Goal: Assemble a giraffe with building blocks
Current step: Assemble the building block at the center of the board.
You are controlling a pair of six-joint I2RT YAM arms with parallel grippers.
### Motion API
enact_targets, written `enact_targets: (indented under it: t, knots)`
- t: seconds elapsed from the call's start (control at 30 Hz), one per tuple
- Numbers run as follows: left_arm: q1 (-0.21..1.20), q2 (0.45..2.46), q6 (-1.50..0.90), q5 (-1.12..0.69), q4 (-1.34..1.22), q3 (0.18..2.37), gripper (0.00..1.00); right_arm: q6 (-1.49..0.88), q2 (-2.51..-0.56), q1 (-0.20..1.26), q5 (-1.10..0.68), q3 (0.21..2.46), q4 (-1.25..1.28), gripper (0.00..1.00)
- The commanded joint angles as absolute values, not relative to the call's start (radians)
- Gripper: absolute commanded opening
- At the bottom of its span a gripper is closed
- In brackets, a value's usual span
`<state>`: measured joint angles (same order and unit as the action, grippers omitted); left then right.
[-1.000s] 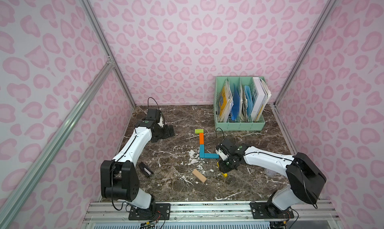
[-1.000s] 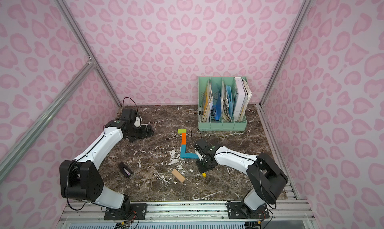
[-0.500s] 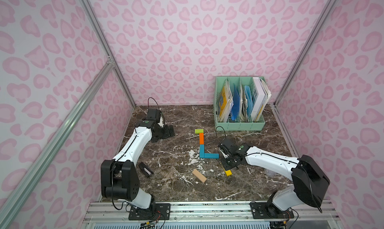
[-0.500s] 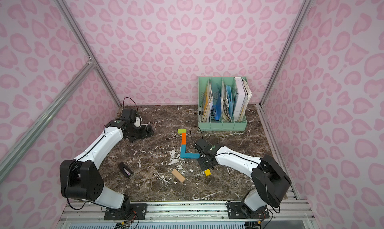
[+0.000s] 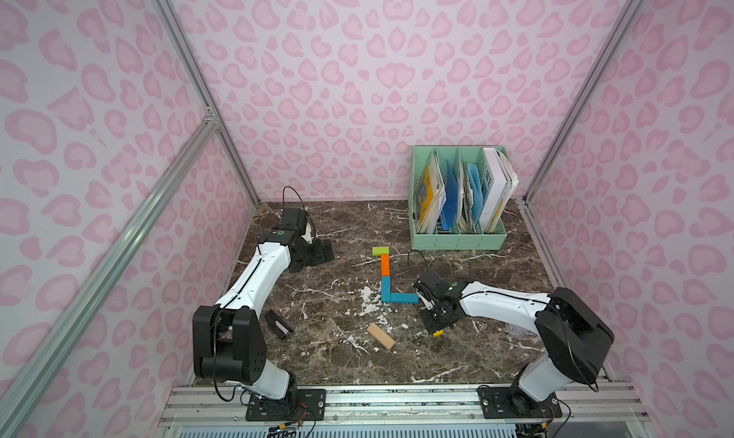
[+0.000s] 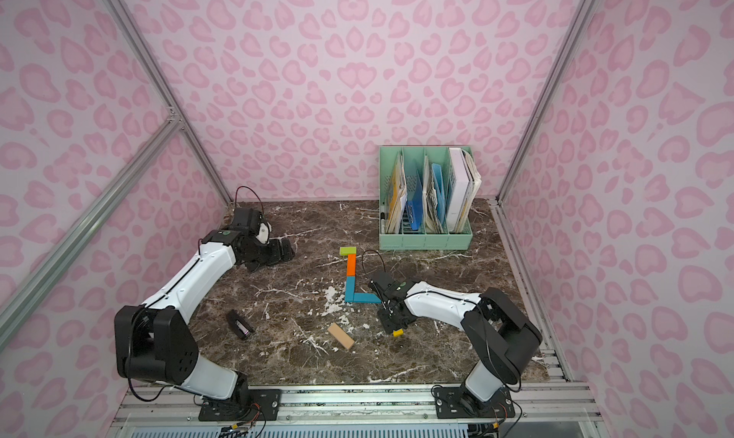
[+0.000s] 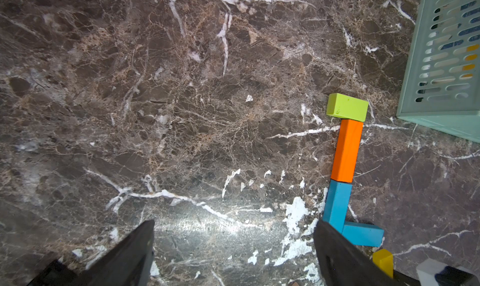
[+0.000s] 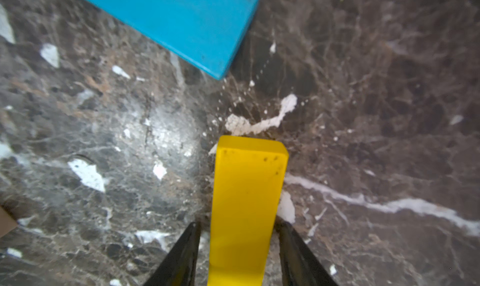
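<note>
I am placing the yellow block [image 8: 246,201] as a leg by the blue block [image 8: 181,20]; my right hand [image 8: 237,223] is straddling it, grip unclear; my left hand [image 7: 233,227] is idling wide open, empty.

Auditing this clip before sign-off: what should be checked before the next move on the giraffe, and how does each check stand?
1. Right tool clear of yellow block: slim gaps show either side, ok.
2. Yellow block touching blue body block: apart, not ok.
3. Green block, orange block, blue neck block and blue body block joined in an L: ok.
4. Tan block placed as a leg: lying loose and askew, not ok.
5. Left tool open, away from the figure in both top views: ok.
</note>
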<state>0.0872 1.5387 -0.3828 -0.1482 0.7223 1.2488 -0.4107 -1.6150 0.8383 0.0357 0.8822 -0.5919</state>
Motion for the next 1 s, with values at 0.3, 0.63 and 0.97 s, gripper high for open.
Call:
enact_targets:
  t: [0.3, 0.63, 0.97]
  knots:
    - [0.086, 1.54, -0.371, -0.153, 0.736, 1.255, 0.98, -0.43, -1.674, 0.923, 0.109, 0.891, -0.603, 0.36]
    - [0.086, 1.538, -0.371, -0.155, 0.736, 1.253, 0.98, -0.465, -1.709, 0.93, 0.094, 0.906, -0.568, 0.37]
    - [0.087, 1.538, -0.37, -0.154, 0.736, 1.253, 0.98, -0.466, -1.726, 0.923, 0.044, 0.932, -0.55, 0.39]
